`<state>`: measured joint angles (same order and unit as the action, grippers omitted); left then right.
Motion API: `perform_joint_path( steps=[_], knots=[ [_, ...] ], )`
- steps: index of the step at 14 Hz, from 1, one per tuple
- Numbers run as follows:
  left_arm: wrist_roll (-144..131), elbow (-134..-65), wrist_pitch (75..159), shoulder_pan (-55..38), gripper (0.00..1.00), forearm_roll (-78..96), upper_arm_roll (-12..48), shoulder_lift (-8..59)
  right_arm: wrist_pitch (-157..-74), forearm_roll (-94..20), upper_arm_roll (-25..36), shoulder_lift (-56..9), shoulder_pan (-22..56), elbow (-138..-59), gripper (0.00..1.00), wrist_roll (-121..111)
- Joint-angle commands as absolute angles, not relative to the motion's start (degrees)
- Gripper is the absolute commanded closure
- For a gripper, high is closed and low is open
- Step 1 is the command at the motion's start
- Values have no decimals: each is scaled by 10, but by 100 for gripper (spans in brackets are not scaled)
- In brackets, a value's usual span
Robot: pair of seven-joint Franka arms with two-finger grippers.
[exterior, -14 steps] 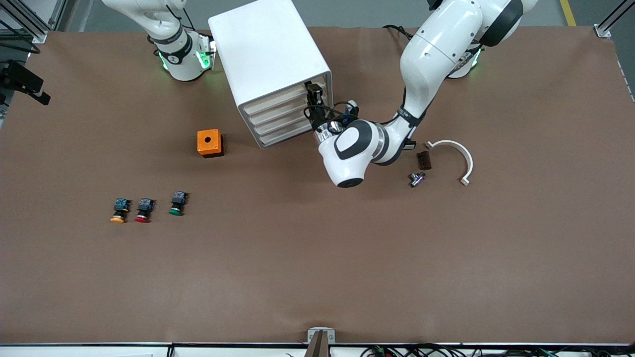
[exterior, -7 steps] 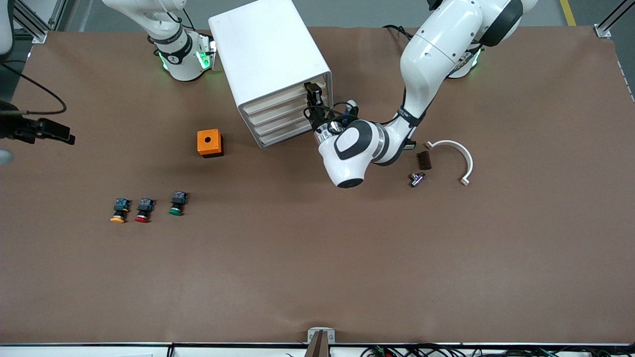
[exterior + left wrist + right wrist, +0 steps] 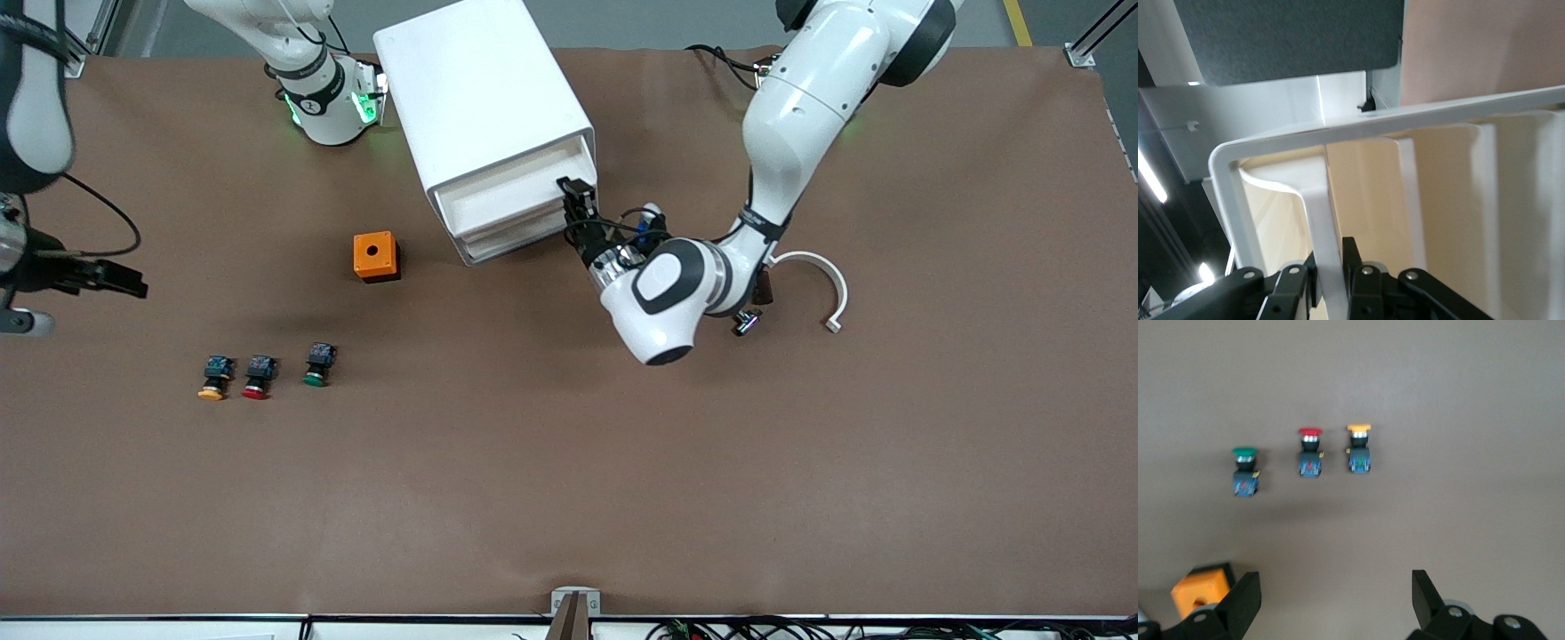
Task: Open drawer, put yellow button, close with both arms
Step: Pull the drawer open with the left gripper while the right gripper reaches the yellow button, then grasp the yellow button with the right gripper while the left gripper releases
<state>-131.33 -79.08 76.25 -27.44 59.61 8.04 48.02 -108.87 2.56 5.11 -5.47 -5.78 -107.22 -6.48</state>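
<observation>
1. Front view: the left gripper (image 3: 578,197) is clenched on the front lip of the top drawer (image 3: 511,197) of the white cabinet (image 3: 480,98), and that drawer stands partly pulled out. The yellow button (image 3: 212,380) lies on the table (image 3: 569,498) toward the right arm's end, nearer the camera than the orange box (image 3: 375,256), in a row with the red button (image 3: 256,378) just beside it and the green button (image 3: 316,365) next along. The right gripper (image 3: 107,280) hangs over the table's edge at that end, above and apart from the buttons. A white curved bracket (image 3: 822,276) lies near the left arm's elbow.

2. Left wrist view: the fingers (image 3: 1293,293) pinch the drawer's thin white rim, with the pale inside of the drawer showing past it and nothing in the part that shows.

3. Right wrist view: the right gripper's fingers (image 3: 1245,600) are spread wide and hold nothing; all three buttons lie on their sides below, the yellow one at the end of the row.

4. Progress: opening is under way, judged early in the task. Still to come are finishing the pull, picking up the yellow button, dropping it in the drawer, and pushing the drawer shut with both arms.
</observation>
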Motion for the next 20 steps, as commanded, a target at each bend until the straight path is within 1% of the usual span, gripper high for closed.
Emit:
perform_joint_path(
  steps=[1,3,4,8,13,14,15,16,20],
  knots=[
    [-1309,-773,769,-251,86,608,78,480,-1226,34,44,-45,-76,-1175,0,-71],
    [-1307,-772,772,-233,86,607,78,479,-1348,34,44,-67,-77,-1237,0,-72],
    [-1307,-771,772,-225,86,607,78,479,-1404,34,44,-89,-79,-1255,0,-72],
    [-1305,-763,772,-196,84,607,78,479,-1544,34,43,-195,-97,-1259,0,-72],
    [-1304,-760,773,-180,82,604,77,480,-1621,30,41,-265,-98,-1246,0,-67],
    [-1303,-760,773,-180,69,604,77,480,-1622,30,41,-270,-98,-1244,0,-67],
    [-1296,-760,777,-180,37,605,78,480,-1621,30,40,-271,-98,-1241,0,-66],
    [-1293,-760,780,-180,0,606,78,480,-1621,30,40,-272,-98,-1241,0,-65],
    [-1264,-755,780,-179,0,603,77,477,-1618,29,40,-278,-99,-1241,0,-63]
  ],
)
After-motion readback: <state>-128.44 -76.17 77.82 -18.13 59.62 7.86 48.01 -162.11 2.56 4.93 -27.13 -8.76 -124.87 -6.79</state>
